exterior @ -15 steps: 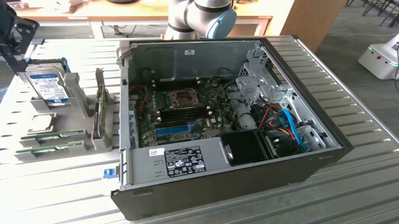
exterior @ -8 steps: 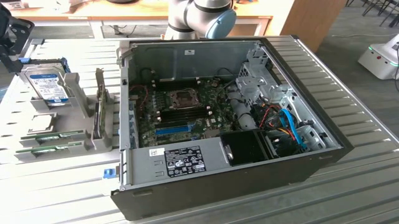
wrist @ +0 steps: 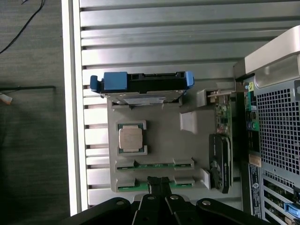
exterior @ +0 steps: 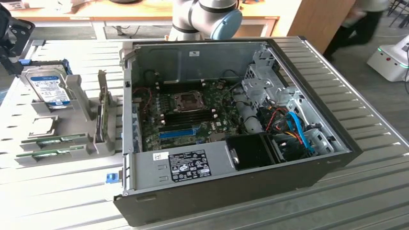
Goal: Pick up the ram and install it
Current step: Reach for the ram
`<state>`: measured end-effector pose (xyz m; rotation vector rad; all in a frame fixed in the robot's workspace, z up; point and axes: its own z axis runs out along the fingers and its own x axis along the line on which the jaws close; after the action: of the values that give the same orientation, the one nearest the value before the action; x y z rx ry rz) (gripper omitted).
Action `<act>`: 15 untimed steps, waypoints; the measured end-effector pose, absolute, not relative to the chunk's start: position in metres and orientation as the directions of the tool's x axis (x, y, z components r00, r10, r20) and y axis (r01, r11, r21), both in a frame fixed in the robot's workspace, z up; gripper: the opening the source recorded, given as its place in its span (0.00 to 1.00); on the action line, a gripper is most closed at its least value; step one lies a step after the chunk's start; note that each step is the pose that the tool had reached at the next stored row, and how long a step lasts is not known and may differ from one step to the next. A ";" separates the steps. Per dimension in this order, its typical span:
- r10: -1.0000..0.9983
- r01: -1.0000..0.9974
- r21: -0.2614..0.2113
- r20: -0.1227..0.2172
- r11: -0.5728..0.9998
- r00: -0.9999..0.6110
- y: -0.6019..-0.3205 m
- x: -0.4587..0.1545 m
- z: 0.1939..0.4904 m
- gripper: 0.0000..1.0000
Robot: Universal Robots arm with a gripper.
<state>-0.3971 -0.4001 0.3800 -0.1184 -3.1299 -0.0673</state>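
Pincer (wrist: 159, 183) shut and empty, I hover over the grey plastic tray (wrist: 159, 140); its thin green circuit-board ram (wrist: 154, 165) looks light, stiff and fragile, best gripped mid-length.

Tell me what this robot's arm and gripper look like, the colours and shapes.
The arm is built of round, light-grey tubular segments, with a pale blue cap on one joint. The gripper is black all over: a broad body with rounded shoulders and small pale round fasteners, narrowing to two slim, straight fingers.
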 end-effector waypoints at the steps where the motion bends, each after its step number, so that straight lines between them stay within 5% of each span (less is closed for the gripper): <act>1: 0.075 0.076 0.042 0.010 0.996 -0.997 -0.401 -0.397 0.380 0.10; 15: 0.075 0.076 0.043 0.010 0.996 -0.997 -0.417 -0.397 0.380 0.10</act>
<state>-0.3970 -0.4171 0.3800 -0.1183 -3.1299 -0.0672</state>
